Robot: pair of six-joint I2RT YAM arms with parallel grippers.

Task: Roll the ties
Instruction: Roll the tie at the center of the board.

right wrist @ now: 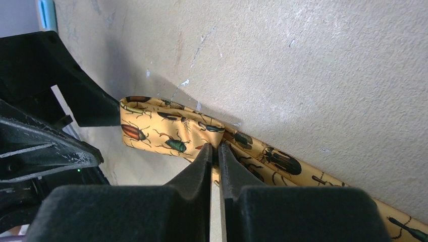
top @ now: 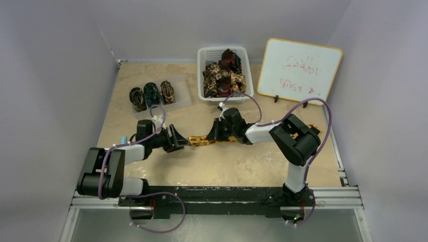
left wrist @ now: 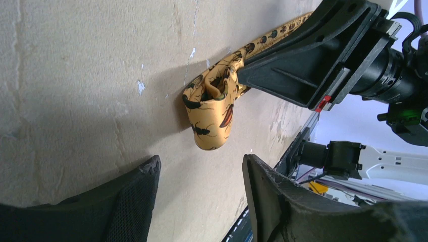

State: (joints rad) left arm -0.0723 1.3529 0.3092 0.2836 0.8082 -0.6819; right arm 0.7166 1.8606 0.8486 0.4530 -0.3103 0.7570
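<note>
The tie [top: 201, 140], golden-yellow with a beetle print, lies flat on the bench [top: 227, 166] between the two arms, running from the centre off toward the right. Its near end [left wrist: 212, 118] is doubled back on itself into a small standing loop, which looks like the first turn of a roll.

The right claw [right wrist: 214, 148] is clamped on the tie just behind that loop, its fingers pressed almost together with the fabric bunched at their tips. Held there, it keeps the fold from springing flat and pins the strip against the bench, so the start of the roll has a firm core.

The left claw [left wrist: 202, 166] faces the loop from the other side with its fingers apart, close to the fold but not touching it. That stance suits taking over the loop, or bracing it while the roll is turned on; the gap looks wide enough to take the doubled fabric.

Most of the tie is unrolled, so the job on this one is barely begun.

Farther back, three rolled ties [top: 151, 93] stand side by side in a clear tray [top: 184, 99], probably finished work, and loose ties [top: 222, 75] are heaped in a white basket [top: 222, 49], presumably the supply waiting to be done.
</note>
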